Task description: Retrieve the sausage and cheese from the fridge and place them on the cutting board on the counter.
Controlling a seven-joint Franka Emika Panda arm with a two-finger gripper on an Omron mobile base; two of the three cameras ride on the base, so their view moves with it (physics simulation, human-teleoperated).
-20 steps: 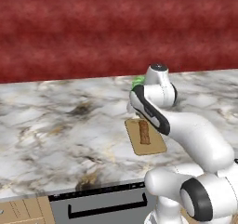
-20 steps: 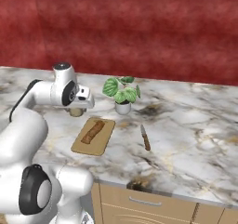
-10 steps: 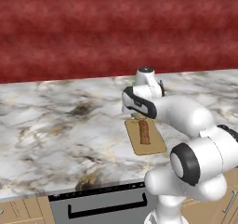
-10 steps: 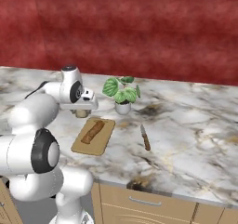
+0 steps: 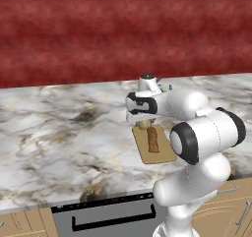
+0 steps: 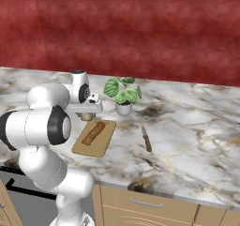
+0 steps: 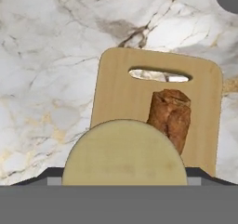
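Note:
The reddish-brown sausage [image 5: 153,139] [image 6: 93,132] [image 7: 170,116] lies on the light tan cutting board [image 5: 142,151] [image 6: 97,146] [image 7: 118,93], which rests on the marble counter [image 5: 59,133] [image 6: 187,145]. My gripper [image 5: 143,123] [image 6: 86,115] [image 7: 124,174] hangs just above the board's far, handle-slot end. It is shut on the pale yellow cheese [image 5: 143,125] [image 6: 86,116] [image 7: 124,153], a rounded chunk that hides the near part of the board in the hand view. The fridge is out of view.
A potted plant [image 6: 123,93] stands just behind the board, its leaves peeking past the arm [image 5: 166,88]. A brown-handled knife [image 6: 146,139] lies to the board's right. A dark red wall backs the counter, and a dark appliance front [image 5: 108,216] sits under its front edge.
The gripper, still holding the cheese, has come a little lower and closer over the board's far end. The arm's elbow has swung up and away from the cameras. The sausage and board have not moved.

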